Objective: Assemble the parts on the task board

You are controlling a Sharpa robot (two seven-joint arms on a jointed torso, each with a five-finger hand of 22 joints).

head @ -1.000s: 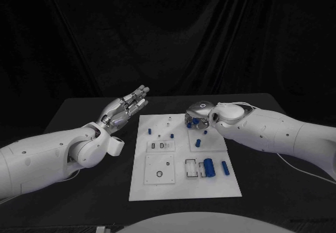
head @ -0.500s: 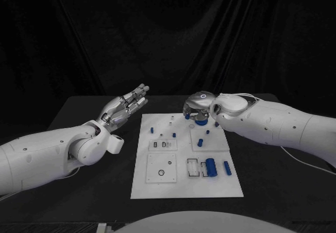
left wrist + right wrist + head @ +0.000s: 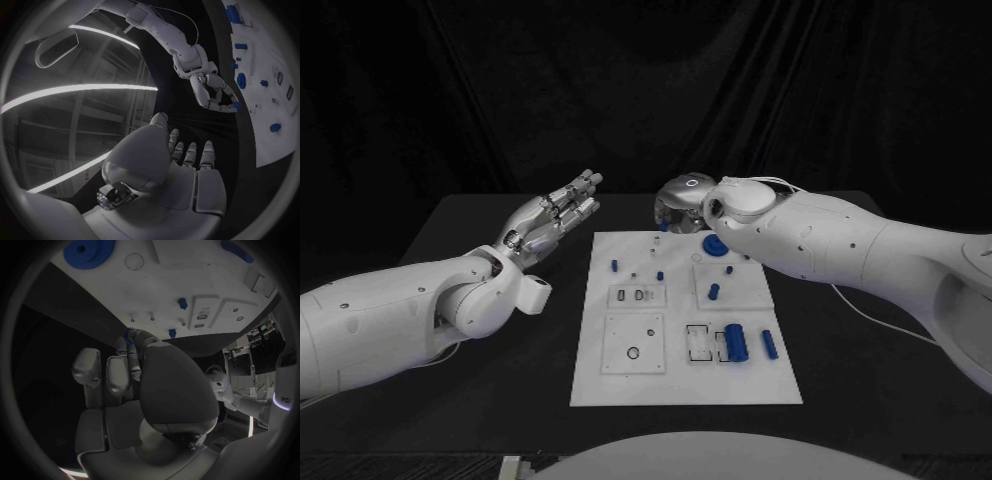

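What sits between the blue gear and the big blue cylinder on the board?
In the head view, two small blue pegs lie on the task board between the blue gear and the large blue cylinder.

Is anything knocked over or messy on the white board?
Nothing stands out. The white task board lies flat and square on the black table, and the small blue parts sit tidily on it. Nothing looks spilled or broken.

Black table [image 3: 473,330], seen from the head camera, spanning the middle of the frame from just above centre down to near the lower edge. The white task board [image 3: 684,385] lies flat directly on it, centred, long axis running away from the camera. Bare black surface flanks the board on the left and right of the frame; dark drapery closes the background behind the far edge.
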